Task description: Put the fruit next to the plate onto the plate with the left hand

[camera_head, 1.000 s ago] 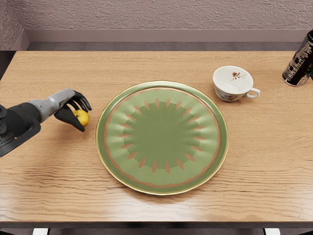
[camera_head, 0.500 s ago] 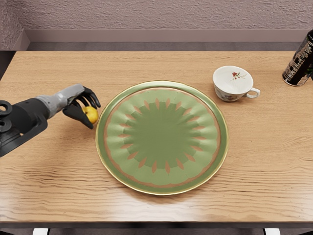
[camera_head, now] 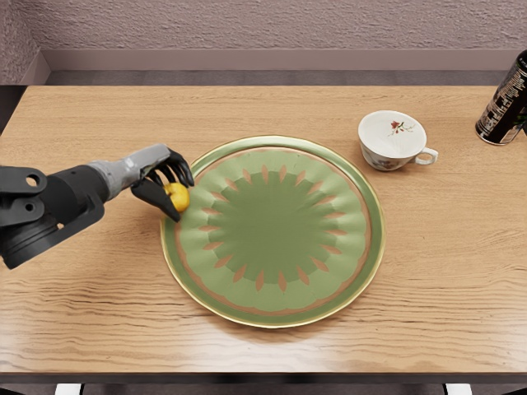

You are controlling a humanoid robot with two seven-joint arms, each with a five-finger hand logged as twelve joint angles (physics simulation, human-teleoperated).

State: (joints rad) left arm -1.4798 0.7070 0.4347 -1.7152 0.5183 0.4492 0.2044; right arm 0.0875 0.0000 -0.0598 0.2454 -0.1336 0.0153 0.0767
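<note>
The left hand is clamped around the small yellow fruit and holds it over the left rim of the plate, probably so that it can be set down further inside. Whether the fruit touches the rim is unclear.

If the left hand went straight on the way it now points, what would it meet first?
The round green gold-rimmed plate, whose left rim the left hand with its small yellow fruit is at; height above it unclear.
</note>
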